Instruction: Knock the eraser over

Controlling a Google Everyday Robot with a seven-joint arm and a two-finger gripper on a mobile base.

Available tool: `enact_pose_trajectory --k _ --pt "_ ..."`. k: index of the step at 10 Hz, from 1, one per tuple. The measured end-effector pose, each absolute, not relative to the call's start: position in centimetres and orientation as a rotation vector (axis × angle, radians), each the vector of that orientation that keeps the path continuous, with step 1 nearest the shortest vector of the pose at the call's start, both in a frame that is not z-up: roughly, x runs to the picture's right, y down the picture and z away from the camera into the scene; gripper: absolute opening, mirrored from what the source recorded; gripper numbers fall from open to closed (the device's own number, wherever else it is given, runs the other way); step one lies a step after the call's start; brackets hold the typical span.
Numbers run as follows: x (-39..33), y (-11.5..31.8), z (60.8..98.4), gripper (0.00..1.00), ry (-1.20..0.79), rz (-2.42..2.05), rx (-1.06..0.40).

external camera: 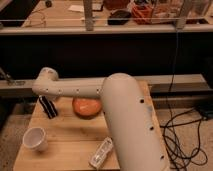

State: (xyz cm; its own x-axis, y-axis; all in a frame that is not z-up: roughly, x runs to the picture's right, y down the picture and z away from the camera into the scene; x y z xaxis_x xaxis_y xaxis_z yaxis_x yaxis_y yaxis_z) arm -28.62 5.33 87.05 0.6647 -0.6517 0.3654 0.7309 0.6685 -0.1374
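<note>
We take the white cup as our landmark; it stands upright near the front left corner of the wooden surface, its mouth facing up, and as far as we can make out nothing lies inside it.

Behind the cup, towards the back left of the surface, we see the gripper hanging down from the wrist of the white arm. Its dark parts end some way above the surface. Whether its fingers are apart or together we cannot tell. The eraser should be somewhere about that spot, but we cannot separate it from the dark shape of the gripper, so we can only say that it may be right at the gripper, behind the cup.

To the right of the cup and further back lies a round orange object, low and bowl-like, partly covered by the arm; it is well apart from the cup and just to the right of the gripper. We cannot tell whether it holds anything.

To the right of the cup, at the front edge of the surface, lies a pale oblong object, flat and set at a slant, next to the arm's broad lower part.

Further right, off the surface, black cables loop on the floor.
</note>
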Motion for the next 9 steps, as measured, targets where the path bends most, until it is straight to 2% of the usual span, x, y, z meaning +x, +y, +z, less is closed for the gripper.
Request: enact_pose_trajectory --k 4,6,9 --pt "-28.81 5.38 87.26 0.00 -0.300 -0.796 -0.273" --pt "-28.79 5.38 87.41 0.06 -0.296 -0.798 -0.264" --pt "-28.78 5.42 87.45 0.06 -0.295 -0.799 -0.260"
